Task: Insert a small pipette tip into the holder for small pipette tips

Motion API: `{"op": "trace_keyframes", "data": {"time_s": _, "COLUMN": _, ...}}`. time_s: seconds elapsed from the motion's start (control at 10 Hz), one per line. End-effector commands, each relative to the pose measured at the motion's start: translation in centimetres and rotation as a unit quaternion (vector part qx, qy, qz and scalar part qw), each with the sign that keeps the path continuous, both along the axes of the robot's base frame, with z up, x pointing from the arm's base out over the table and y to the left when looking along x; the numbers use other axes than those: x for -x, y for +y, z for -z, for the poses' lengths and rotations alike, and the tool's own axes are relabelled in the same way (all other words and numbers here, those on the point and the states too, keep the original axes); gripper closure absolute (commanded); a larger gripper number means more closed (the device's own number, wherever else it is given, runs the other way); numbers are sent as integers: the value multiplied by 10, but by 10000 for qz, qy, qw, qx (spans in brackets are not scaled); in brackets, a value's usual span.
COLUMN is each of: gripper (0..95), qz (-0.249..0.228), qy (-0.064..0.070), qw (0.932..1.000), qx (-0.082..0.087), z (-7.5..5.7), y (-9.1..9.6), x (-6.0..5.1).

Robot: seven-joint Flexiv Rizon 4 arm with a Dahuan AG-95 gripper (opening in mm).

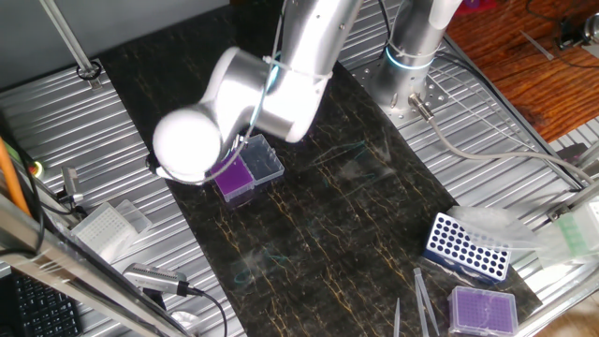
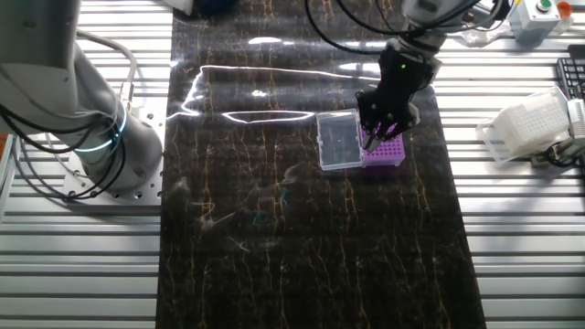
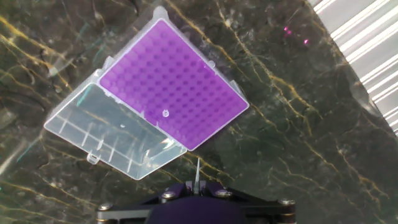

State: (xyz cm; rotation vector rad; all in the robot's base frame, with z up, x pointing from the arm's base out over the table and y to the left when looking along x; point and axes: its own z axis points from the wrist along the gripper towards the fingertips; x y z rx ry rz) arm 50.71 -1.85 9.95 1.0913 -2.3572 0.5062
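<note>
Dark marbled matting covers the table, where the gripper (image 3: 197,186), clenched on 1 small pipette tip (image 3: 197,171), hovers over the holder for small pipette tips (image 3: 174,84), its clear lid (image 3: 112,134) open alongside; 1 tip (image 3: 165,113) seems already seated, insertion remains.

Vivid purple grid tops the holder for small pipette tips (image 3: 171,84), its hinged lid (image 3: 112,134) clear at 8 o'clock. Beneath lies a black mat (image 3: 298,124) veined with gold; silver ribbed table (image 2: 521,238) surrounds it.
</note>
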Motion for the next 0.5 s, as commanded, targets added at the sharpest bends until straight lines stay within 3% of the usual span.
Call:
{"op": "trace_keyframes", "data": {"time_s": 0.1, "gripper": 950, "qz": -23, "qy": 20, "qw": 9999, "qx": 123, "z": 0, "y": 0, "x": 0}}
{"op": "trace_keyframes", "data": {"time_s": 0.2, "gripper": 950, "qz": -143, "qy": 72, "qw": 9998, "qx": 101, "z": 0, "y": 0, "x": 1}}
{"op": "trace_keyframes", "data": {"time_s": 0.5, "gripper": 950, "qz": -282, "qy": -19, "qw": 9996, "qx": -13, "z": 4, "y": 0, "x": 14}}
